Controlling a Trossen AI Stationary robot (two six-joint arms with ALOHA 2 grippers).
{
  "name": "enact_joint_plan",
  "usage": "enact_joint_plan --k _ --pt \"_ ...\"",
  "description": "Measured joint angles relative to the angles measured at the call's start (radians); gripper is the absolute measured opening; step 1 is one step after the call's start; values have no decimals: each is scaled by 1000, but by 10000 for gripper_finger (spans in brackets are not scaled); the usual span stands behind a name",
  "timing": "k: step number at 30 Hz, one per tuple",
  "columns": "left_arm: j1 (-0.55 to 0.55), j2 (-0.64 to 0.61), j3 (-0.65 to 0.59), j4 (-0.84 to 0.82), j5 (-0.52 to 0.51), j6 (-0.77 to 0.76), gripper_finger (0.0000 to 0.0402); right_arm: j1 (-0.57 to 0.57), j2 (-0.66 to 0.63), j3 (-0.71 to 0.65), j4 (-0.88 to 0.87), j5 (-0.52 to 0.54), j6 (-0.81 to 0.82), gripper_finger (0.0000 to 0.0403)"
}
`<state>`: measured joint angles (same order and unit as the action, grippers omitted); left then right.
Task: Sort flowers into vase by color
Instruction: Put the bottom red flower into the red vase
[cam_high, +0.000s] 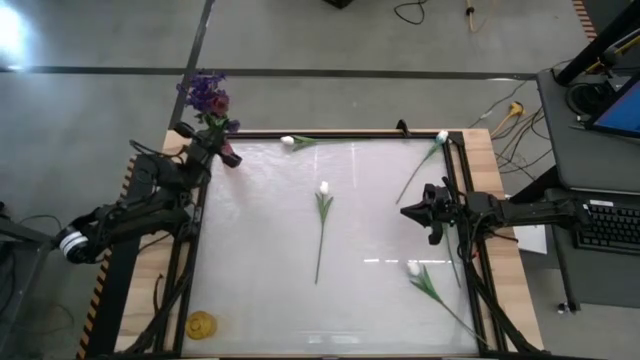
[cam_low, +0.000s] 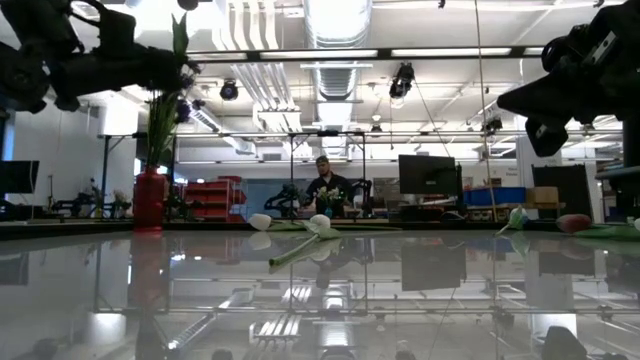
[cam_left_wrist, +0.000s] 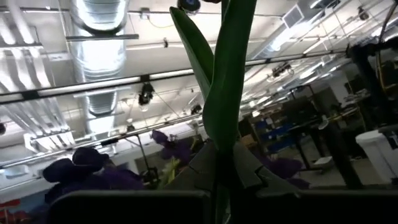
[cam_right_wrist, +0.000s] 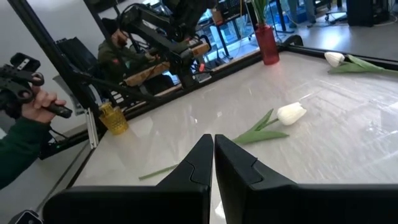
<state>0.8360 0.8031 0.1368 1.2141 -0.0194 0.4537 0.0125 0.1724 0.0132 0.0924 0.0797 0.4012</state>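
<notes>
We see the left gripper (cam_high: 213, 140) at the far left corner of the desk (cam_high: 260, 260), right above the red vase (cam_low: 148, 199) that stands there, and its fingers are clamped on the green stem of a dark red tulip (cam_high: 219, 103); in the left wrist view that stem (cam_left_wrist: 229, 81) rises straight up from between the closed fingers (cam_left_wrist: 252, 171). The tulip's head sits beside the purple blossoms (cam_high: 203, 88) that already stand in the vase, just beyond the desk's far edge in the high view. Four white tulips lie flat on the desk, well apart from one another: one (cam_high: 324, 188) near the middle with its stem running toward the near edge, one (cam_high: 288, 141) along the far edge, one (cam_high: 442, 137) at the far right corner with its stem slanting inward, and one (cam_high: 414, 268) near the right edge toward the front. The right gripper (cam_high: 405, 211) hangs over the right side of the desk, between the far right tulip and the near right one, touching neither; in the right wrist view its two dark fingers (cam_right_wrist: 193, 168) are pressed together with nothing between them, and the middle white tulip (cam_right_wrist: 291, 114) lies ahead of them. A small yellow vase (cam_high: 201, 324) stands at the near left corner. Beyond the desk, a person (cam_low: 323, 188) is seen in the room in the low view, and a hand (cam_right_wrist: 38, 107) in a green sleeve holds a dark device at the edge of the right wrist view.
</notes>
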Motion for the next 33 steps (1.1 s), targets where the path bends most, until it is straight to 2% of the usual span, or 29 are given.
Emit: enact_joint_plan --k 3,7,12,31,33 --pt "0 -17 0 -49 -2 7 0 0 0 0 -1 0 0 9" --pt "0 -18 0 -115 -53 7 0 0 -1 0 2 1 0 9" --pt "2 1 -2 -103 -70 10 0 0 -1 0 2 1 0 9" --pt "4 5 -2 -98 -378 -21 0 0 -1 0 2 54 0 9" --pt "4 7 -2 -98 -387 -29 0 0 -1 0 2 54 0 9"
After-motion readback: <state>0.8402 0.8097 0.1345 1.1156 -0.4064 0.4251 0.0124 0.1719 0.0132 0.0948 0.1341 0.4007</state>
